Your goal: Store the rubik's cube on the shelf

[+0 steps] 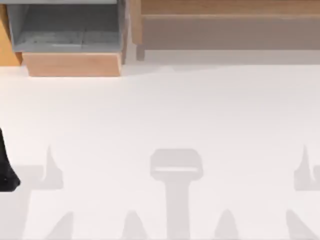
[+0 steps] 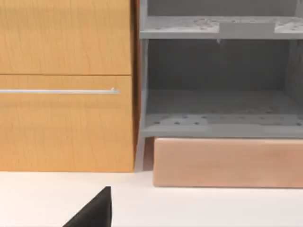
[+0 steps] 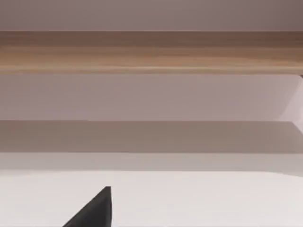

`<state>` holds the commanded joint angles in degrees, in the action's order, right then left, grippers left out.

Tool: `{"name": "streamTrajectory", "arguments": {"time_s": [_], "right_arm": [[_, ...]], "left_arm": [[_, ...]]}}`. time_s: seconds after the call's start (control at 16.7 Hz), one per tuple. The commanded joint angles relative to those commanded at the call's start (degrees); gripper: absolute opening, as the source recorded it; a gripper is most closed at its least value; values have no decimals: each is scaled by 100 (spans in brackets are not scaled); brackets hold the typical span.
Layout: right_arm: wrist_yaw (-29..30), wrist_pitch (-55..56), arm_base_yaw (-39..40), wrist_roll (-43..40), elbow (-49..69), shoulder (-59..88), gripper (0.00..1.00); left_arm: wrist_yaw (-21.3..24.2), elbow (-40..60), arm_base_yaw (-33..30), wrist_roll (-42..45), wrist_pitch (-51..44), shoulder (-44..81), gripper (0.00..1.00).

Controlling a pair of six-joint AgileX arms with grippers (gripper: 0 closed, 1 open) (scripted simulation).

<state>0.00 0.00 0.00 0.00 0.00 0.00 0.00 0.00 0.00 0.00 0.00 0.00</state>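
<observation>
One long wooden shelf spans the top view's upper right, straight ahead of the right gripper, the nearer one. The left gripper faces a grey open shelf unit. Neither gripper grasps anything.

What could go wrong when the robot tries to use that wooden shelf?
1. The shelf runs along the table's far edge, while the left arm sits at the left edge: a long reach, perhaps awkward.
2. The grey open shelf unit stands right beside the shelf, so a delivery could end up there by mistake.
3. The ledge is raised, so a low approach might strike its front board.
</observation>
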Motion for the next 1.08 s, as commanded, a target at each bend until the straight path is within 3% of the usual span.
{"name": "streamTrajectory", "arguments": {"time_s": [0.24,0.48,1.08], "right_arm": [[0,0,0,0,0,0,100],[0,0,0,0,0,0,100],[0,0,0,0,0,0,100]], "left_arm": [[36,83,26,117,86,169,100],[246,568,191,805,599,1159,100],[1264,2981,1116,4268,3178,6129,100]]}}
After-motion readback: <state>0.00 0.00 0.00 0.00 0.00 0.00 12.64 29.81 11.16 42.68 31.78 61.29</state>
